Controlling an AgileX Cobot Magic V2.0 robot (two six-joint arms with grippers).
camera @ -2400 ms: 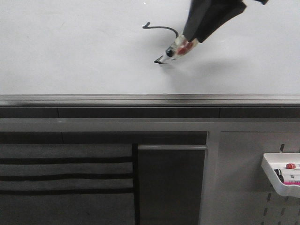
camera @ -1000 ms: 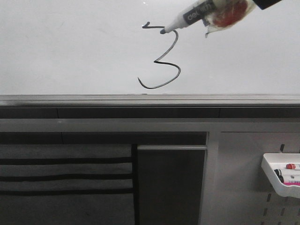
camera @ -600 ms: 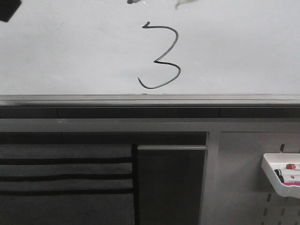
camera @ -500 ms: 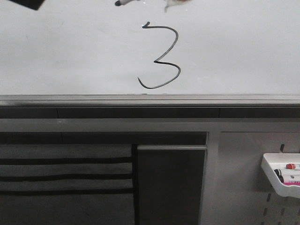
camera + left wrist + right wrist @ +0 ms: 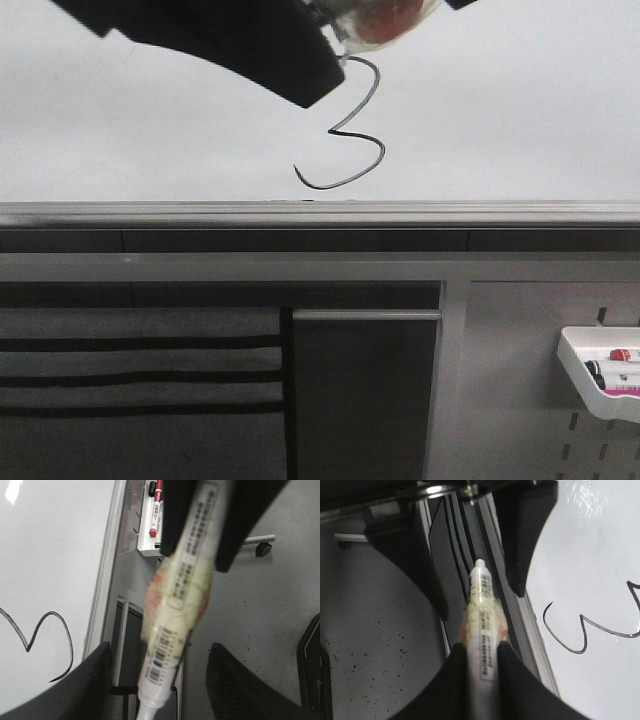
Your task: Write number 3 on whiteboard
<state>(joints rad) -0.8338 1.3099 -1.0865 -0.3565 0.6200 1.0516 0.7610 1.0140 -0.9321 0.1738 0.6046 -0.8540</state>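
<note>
Since half a second ago, our left claw (image 5: 157,680) has swung in over the top of the number 3 (image 5: 345,135) on the whiteboard (image 5: 520,110), hiding its upper stroke. It's spread wide either side of the marker (image 5: 481,625). Our right claw (image 5: 481,662) is pinching that marker's barrel. Label print and barcode are too blurry to read.
</note>
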